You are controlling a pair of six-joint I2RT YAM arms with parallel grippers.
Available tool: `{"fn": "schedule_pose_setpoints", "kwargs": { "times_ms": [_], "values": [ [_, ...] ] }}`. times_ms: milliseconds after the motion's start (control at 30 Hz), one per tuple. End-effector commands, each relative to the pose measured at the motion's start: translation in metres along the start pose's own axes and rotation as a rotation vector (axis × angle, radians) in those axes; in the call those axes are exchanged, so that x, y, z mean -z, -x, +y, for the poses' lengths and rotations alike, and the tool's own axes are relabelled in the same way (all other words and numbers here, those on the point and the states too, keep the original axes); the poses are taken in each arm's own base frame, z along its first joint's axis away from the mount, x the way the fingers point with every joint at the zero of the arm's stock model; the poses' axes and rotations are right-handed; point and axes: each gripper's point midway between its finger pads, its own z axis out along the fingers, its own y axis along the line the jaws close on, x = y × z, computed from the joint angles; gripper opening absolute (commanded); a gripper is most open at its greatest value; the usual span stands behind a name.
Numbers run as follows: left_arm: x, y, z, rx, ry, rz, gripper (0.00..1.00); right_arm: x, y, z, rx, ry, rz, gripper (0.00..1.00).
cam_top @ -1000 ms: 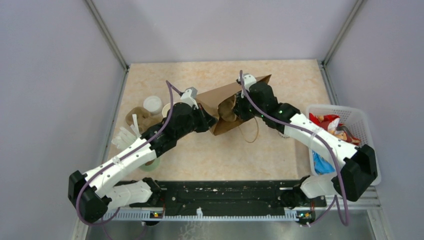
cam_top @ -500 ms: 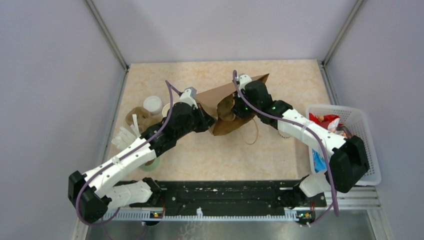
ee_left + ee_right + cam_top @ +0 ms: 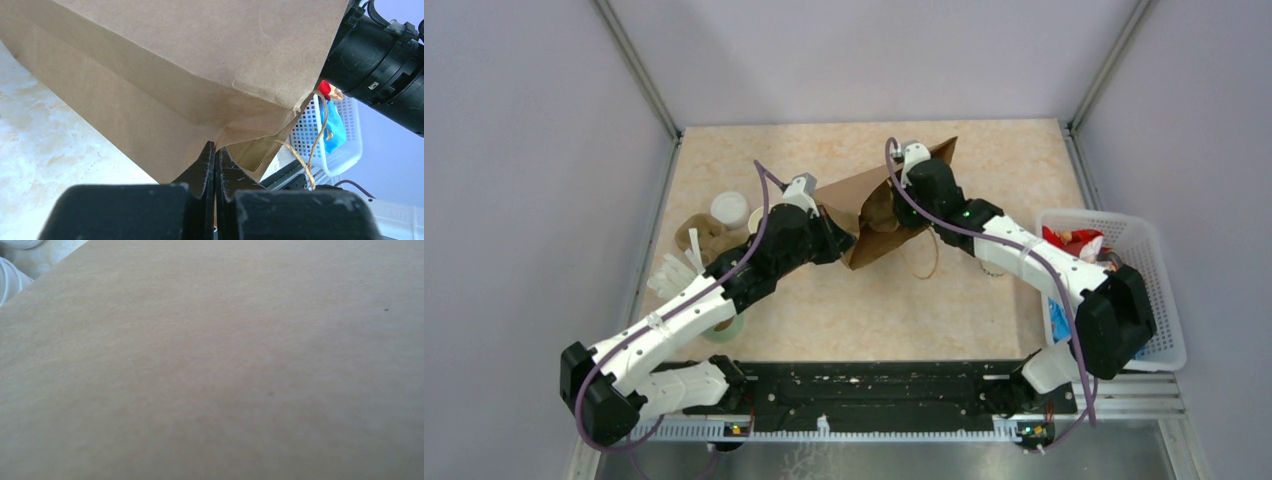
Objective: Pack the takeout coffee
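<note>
The takeout coffee [image 3: 729, 210], a small white-lidded cup, stands at the table's left, apart from both grippers. The brown paper bag [image 3: 894, 175] lies tilted at mid-table with its mouth toward the near right. My left gripper [image 3: 846, 238] is shut on the bag's rim; in the left wrist view the fingers [image 3: 215, 150] pinch a paper fold [image 3: 235, 125]. My right gripper [image 3: 886, 208] reaches into the bag's mouth, and its fingers are hidden. The right wrist view shows mostly brown paper [image 3: 225, 370].
A brown cup carrier [image 3: 696, 236] and white cups [image 3: 669, 272] sit left of the left arm. A pale green ring [image 3: 724, 330] lies near the front. A white basket [image 3: 1159, 290] with snack packs stands at the right edge. The bag's twine handle [image 3: 929, 262] trails on the table.
My right arm has moved slightly lower and toward the far side. The bag's far corner has risen and swung slightly left. My left gripper has kept its hold in place.
</note>
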Motion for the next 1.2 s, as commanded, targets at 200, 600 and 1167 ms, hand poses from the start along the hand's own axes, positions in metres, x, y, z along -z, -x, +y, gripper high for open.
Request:
{"fn": "schedule_pose_setpoints", "kwargs": {
  "times_ms": [200, 600, 1167],
  "values": [
    [0.007, 0.02, -0.018, 0.008, -0.039, -0.051, 0.0, -0.013, 0.015, 0.013, 0.175, 0.117, -0.123, 0.06],
    [0.007, 0.022, -0.016, -0.002, -0.022, -0.059, 0.0, 0.006, 0.016, 0.063, 0.29, 0.453, -0.08, 0.0],
    [0.012, 0.014, -0.017, 0.034, -0.034, -0.023, 0.0, -0.036, 0.016, 0.013, 0.218, 0.186, -0.065, 0.06]
  ]
}}
